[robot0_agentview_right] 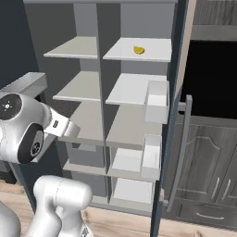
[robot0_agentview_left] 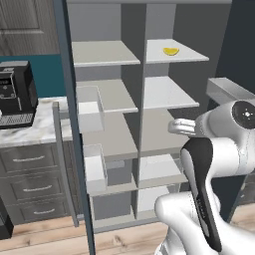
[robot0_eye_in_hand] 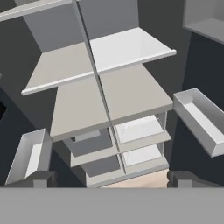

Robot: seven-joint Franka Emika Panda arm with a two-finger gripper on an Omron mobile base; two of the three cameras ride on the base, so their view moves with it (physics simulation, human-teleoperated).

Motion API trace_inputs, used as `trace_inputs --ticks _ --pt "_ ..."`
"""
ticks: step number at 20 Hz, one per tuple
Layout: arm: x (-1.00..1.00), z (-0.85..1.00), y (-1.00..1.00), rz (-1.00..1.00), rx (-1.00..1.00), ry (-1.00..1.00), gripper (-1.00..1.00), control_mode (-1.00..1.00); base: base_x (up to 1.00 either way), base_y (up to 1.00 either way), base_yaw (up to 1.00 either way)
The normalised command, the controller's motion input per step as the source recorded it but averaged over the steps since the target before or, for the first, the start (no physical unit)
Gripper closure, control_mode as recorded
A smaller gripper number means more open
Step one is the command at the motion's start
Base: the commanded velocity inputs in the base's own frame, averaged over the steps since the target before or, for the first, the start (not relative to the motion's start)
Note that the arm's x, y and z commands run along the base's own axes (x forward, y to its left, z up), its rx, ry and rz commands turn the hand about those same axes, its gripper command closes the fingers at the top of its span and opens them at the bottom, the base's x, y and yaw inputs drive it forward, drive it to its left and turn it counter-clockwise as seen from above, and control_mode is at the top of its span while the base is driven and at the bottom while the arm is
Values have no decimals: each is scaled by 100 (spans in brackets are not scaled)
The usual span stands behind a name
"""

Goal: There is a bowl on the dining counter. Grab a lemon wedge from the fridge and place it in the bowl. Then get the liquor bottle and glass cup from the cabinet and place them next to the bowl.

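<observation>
The fridge point(robot0_agentview_left: 142, 124) stood wide open at the center of both base views, its pale shelves split by a central divider. A yellow lemon wedge point(robot0_agentview_left: 171, 51) lay alone on the top shelf point(robot0_agentview_left: 174, 56), on the right half, in the upper right of the left base view; from the right base camera the same wedge point(robot0_agentview_right: 138, 50) sat near the top center of the frame. The white arm point(robot0_agentview_left: 219, 164) rose in the lower right of the left base view, its wrist pointed toward the middle shelves, well below the wedge. In the hand view the gripper point(robot0_eye_in_hand: 111, 178) was spread wide, with one dark fingertip point(robot0_eye_in_hand: 37, 178) at the lower left, the other at the lower right, and nothing between them. That camera looked onto the middle and lower shelves, with a door bin point(robot0_eye_in_hand: 202, 120) at the right edge and another at the lower left. A black coffee machine point(robot0_agentview_left: 16, 94) stood on the marble counter point(robot0_agentview_left: 35, 127) at the left edge of the left base view, above grey drawers point(robot0_agentview_left: 32, 174). Dark cabinet doors point(robot0_agentview_right: 208, 162) filled the lower right of the right base view.
</observation>
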Motion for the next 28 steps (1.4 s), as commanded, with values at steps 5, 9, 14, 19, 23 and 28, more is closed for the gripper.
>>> trace_inputs --ticks 5,9,14,19,23,28 --pt "0 0 0 0 0 0 -100 -100 0 0 0" --pt "0 0 -2 0 0 0 -100 -100 0 0 0" --pt "0 0 -1 0 0 0 -100 100 13 -12 0" --pt "0 0 0 0 0 0 -100 100 53 -12 0" --pt "0 0 0 0 0 0 -100 100 75 -6 -2" --pt "0 0 0 0 0 0 -100 100 65 -25 -1"
